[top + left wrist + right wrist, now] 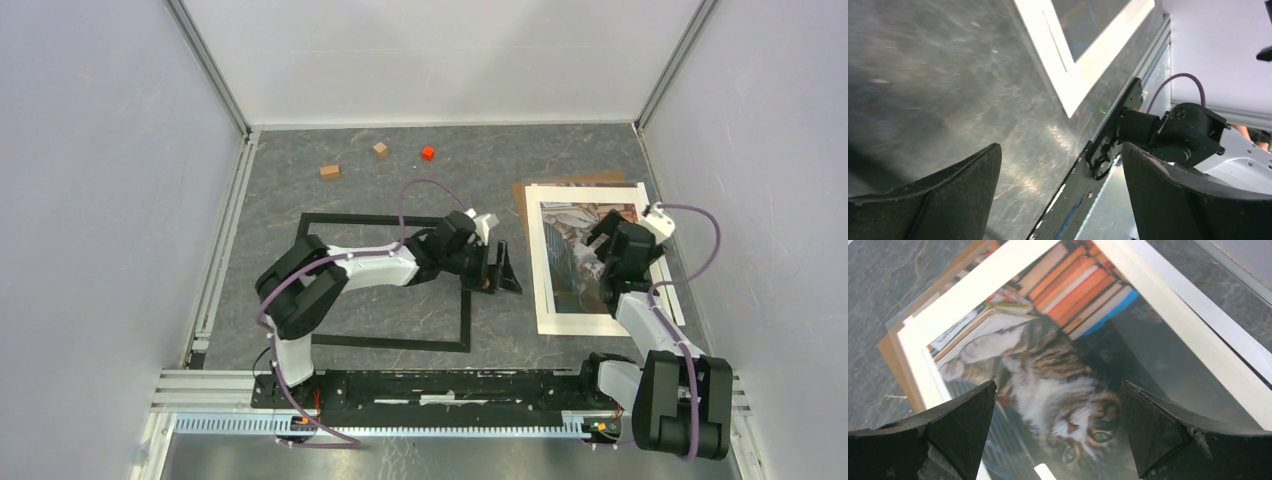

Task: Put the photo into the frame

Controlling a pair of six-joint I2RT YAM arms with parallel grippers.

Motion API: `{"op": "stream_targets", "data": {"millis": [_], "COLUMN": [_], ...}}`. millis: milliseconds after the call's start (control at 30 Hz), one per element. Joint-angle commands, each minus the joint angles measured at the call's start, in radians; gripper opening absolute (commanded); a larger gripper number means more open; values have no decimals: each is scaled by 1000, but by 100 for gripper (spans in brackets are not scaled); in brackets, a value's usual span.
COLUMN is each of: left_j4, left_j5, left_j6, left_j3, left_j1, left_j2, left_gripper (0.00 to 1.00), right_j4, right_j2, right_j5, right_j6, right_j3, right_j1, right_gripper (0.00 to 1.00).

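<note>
Grey stone-patterned sheet, veined and faintly glossy, covers the table, which is boxed in by smooth pale walls. We see a ribbed aluminium rail along its near edge, where both arms are bolted.

The frame is the largest loose thing. It is a flat, thin-edged black rectangle with nothing inside it but bare table, and it lies left of centre. The left arm stretches across it.

To its right, apart from it, lies the photo. From the right wrist it shows as a glossy print of a tabby cat in front of a row of orange and blue book spines. A wide matte white mat borders the print with crisp, square-cut inner edges. A thin brown backing board peeks out from under the far left corner, turned slightly askew. The photo lies wholly outside the frame.

The left gripper hovers by the frame's right side, between the frame and the mat. Its two dark, wedge-shaped fingers are spread wide with nothing between them. Scuffed table and one mat corner show in the gap.

The right gripper hangs over the print. Its rough black fingers are also spread as far as they go and hold nothing.

Smallest are three blocks near the far wall. Two are plain wood, one oblong and one cubic, and the third is a tiny red cube.
</note>
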Motion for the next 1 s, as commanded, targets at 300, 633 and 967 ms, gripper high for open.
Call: {"op": "stream_targets", "data": {"millis": [300,633,967], "left_j4": [297,388,510], "left_j5": [-158,-198,-171], "left_j6": [-369,-499,-619], "left_j3": [46,67,105], "left_j1": [-116,-125,-124], "left_j2": [197,303,369], "left_gripper": [92,91,89], "right_j4": [125,205,250], "right_j2": [-30,41,65], "right_j5": [-318,-416,-472], "right_j6": [-102,-66,-38], "right_j3": [-156,-218,-235], "right_j1": [-294,-314,-314], "right_gripper": [98,95,94]}}
